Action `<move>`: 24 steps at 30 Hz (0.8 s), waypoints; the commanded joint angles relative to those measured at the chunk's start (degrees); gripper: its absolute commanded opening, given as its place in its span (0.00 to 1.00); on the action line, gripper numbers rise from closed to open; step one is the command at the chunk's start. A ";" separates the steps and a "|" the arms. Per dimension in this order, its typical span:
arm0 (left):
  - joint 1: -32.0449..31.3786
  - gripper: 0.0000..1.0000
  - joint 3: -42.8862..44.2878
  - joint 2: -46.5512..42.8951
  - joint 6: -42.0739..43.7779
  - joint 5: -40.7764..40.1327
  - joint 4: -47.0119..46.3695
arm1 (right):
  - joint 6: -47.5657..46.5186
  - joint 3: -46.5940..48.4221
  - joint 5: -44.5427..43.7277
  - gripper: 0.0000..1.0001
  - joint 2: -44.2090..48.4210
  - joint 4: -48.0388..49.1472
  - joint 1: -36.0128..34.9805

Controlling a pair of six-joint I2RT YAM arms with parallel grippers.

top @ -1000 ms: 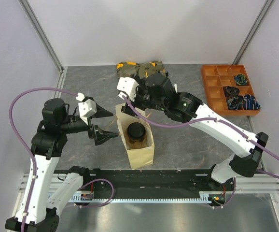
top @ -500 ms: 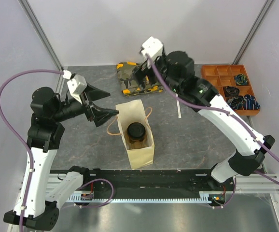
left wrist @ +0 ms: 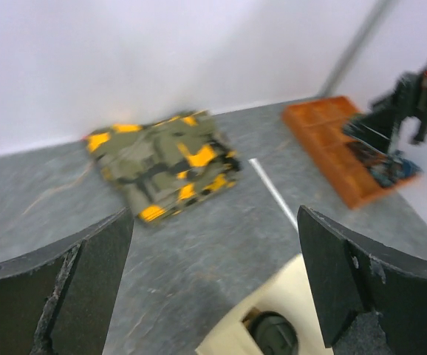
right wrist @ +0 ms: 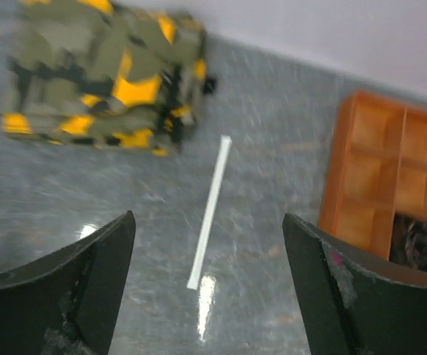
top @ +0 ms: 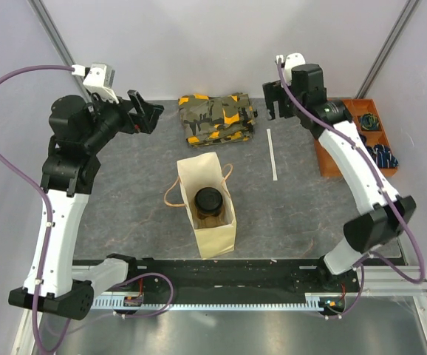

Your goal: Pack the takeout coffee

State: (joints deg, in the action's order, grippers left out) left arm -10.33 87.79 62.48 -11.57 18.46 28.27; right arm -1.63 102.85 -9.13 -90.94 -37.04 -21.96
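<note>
with takeout coffee (top: 208,201) upright inside paper bag (top: 217,240), hold left tool (top: 148,115) and right tool (top: 274,102) released, empty, well clear of it.

This looks like a robotics lab cell: plain white panel walls (top: 213,44), aluminium corner posts (top: 63,50), a grey tabletop (top: 136,185), and cabled robot arms (top: 52,222) bolted along a slotted rail (top: 236,299).

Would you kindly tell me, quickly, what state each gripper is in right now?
Left gripper: open, holding nothing.
Right gripper: open, holding nothing.
</note>
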 commanded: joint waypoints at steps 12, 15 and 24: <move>2.42 1.00 -6.31 -0.78 11.02 -17.49 1.44 | -2.24 19.30 8.60 0.45 -36.49 -18.42 9.91; 2.42 1.00 -8.07 -0.95 13.57 -18.28 1.08 | -2.24 23.43 9.04 0.45 -41.86 -20.79 9.91; 2.42 1.00 -10.27 -1.57 14.91 -16.97 1.70 | -0.74 25.82 11.23 0.44 -47.58 -20.27 9.91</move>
State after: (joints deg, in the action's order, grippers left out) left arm -8.10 77.84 62.39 0.10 1.93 31.42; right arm -3.16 125.73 0.97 -136.99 -56.25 -11.97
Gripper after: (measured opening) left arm 0.993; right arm 0.447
